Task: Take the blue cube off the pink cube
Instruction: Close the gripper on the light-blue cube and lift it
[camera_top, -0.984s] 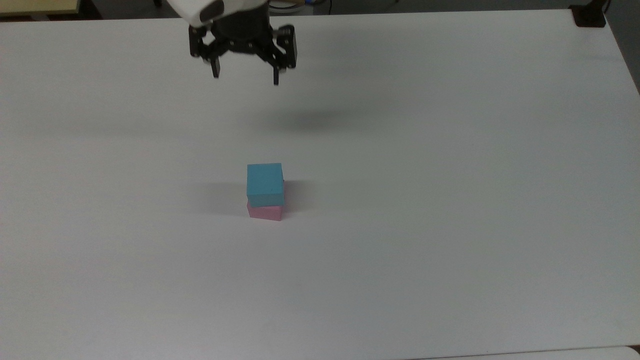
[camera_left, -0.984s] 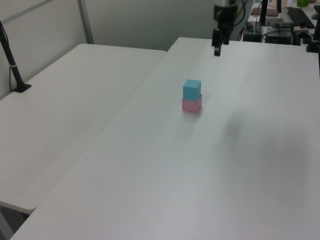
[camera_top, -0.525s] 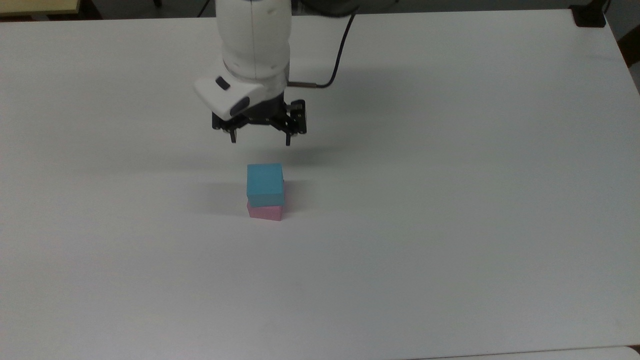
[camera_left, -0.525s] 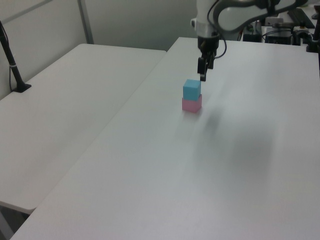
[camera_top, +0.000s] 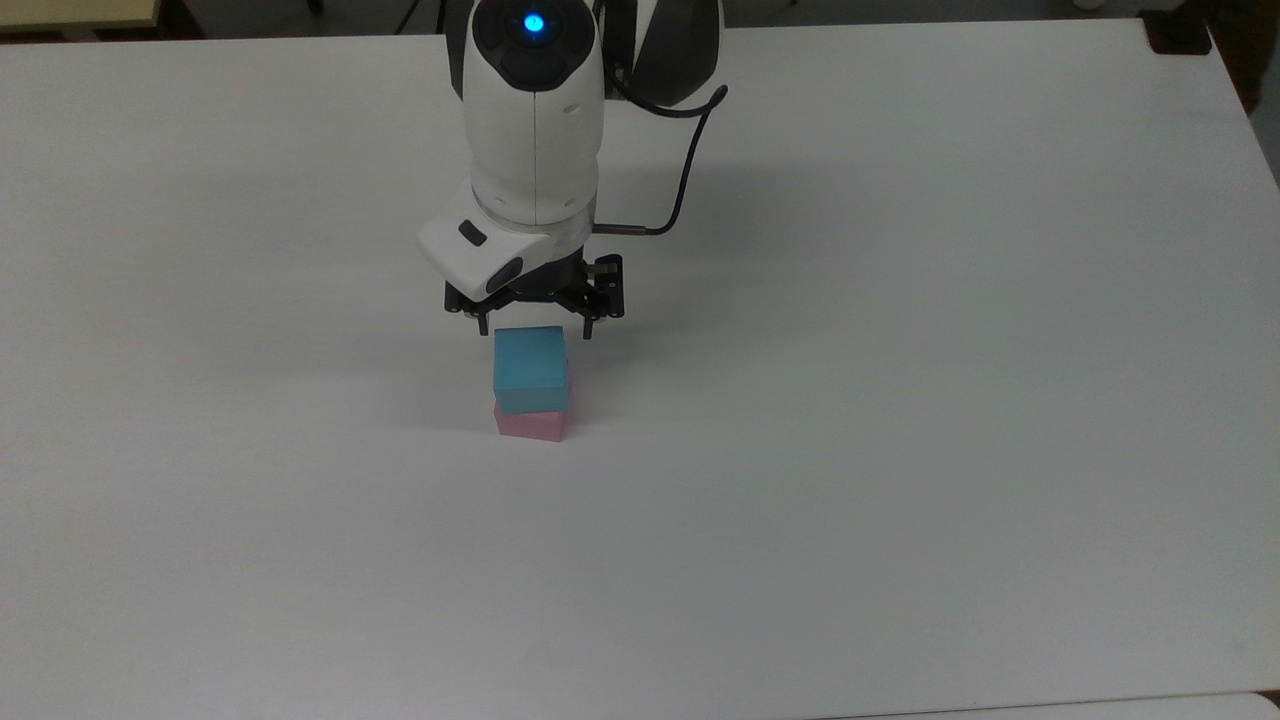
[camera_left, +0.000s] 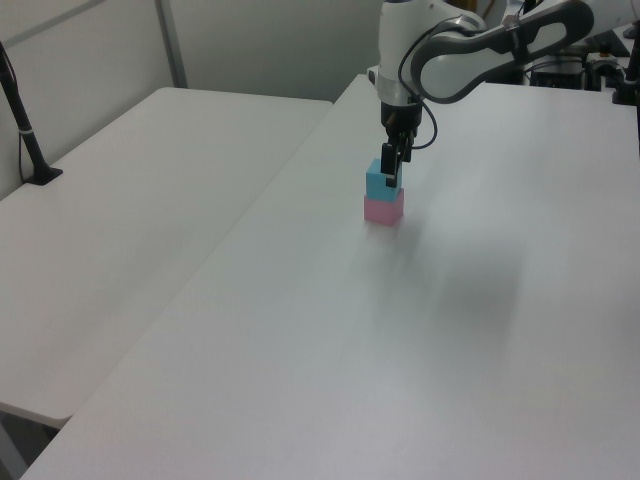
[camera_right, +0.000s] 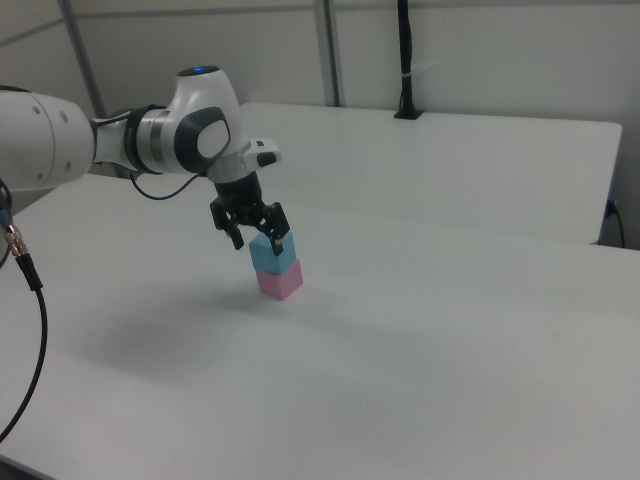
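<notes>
On pink cube (camera_top: 530, 427): blue cube (camera_top: 531, 370); gripper (camera_top: 535, 331) spread above.

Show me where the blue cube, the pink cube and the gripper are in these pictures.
the blue cube (camera_top: 531, 363): top view, on its top face.
the pink cube (camera_top: 529, 426): top view, on its front face under the blue one.
the gripper (camera_right: 258, 238): right view, midway between its open fingertips.

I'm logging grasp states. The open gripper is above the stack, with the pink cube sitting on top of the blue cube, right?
Not quite: the stack order is reversed. The left view shows the blue cube on top of the pink cube. The gripper is open above the stack.
</notes>
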